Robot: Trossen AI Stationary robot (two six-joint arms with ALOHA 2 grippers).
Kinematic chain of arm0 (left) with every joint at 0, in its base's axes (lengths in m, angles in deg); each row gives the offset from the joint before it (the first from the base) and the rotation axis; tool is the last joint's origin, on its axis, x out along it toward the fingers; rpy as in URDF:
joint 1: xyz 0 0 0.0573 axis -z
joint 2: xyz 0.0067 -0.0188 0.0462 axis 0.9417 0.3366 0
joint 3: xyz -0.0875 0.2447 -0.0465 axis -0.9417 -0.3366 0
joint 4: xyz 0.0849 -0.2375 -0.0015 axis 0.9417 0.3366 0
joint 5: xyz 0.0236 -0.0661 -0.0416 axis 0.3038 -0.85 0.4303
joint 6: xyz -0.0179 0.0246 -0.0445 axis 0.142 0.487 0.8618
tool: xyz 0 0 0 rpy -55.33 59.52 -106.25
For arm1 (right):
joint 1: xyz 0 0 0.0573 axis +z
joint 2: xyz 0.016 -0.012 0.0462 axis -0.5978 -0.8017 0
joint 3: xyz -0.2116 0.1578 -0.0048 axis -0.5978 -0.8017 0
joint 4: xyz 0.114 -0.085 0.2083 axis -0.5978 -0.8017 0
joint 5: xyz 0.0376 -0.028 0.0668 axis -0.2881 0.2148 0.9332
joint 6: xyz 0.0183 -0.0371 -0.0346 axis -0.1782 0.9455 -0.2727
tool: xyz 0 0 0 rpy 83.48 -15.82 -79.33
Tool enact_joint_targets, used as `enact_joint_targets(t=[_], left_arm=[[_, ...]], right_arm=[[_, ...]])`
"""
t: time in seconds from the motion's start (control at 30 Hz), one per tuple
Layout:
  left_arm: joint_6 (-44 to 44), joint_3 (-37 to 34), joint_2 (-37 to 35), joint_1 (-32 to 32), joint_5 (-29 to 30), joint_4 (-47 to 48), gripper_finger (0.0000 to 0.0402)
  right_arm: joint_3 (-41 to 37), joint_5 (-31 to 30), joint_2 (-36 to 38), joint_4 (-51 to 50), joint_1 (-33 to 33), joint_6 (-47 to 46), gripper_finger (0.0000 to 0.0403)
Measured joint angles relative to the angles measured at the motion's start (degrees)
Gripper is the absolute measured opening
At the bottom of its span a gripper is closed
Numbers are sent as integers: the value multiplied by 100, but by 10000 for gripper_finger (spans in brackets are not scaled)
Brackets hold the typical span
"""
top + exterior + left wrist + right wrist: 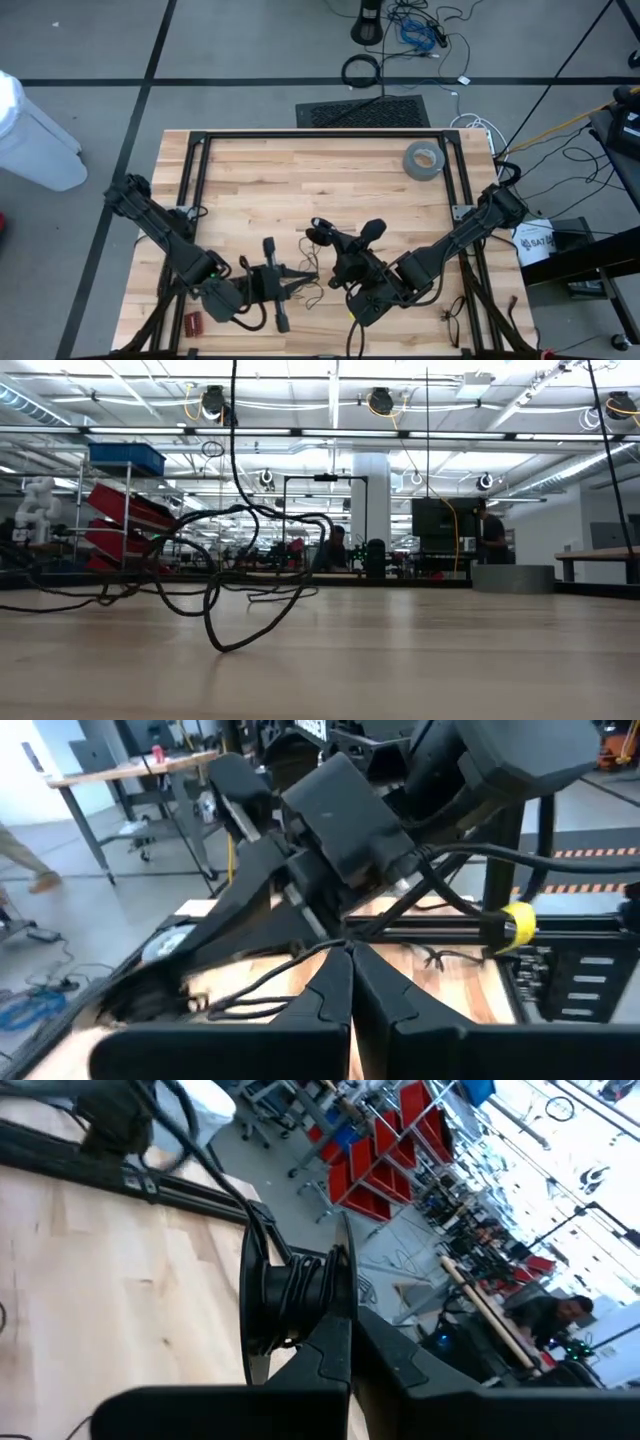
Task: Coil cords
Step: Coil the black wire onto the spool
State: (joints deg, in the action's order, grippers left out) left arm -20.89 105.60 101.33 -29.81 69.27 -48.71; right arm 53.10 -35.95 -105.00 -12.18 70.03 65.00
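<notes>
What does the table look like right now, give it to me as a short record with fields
Surface: wooden table
Cord: thin black wire, loose loops between the two grippers near the front edge
Left gripper: shut on the wire
Right gripper: shut on a black spool wound with wire
Also there: grey tape roll, far right corner
</notes>
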Motion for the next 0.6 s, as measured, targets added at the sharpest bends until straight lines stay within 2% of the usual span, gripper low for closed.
enact_joint_targets(t=[0.3,0.6], left_arm=[[-441,0,249,-287,-372,-165,2],[-441,0,413,-503,-549,-161,2]], right_arm=[[0,60,100,350,140,346,0],[0,168,316,470,346,358,0]])
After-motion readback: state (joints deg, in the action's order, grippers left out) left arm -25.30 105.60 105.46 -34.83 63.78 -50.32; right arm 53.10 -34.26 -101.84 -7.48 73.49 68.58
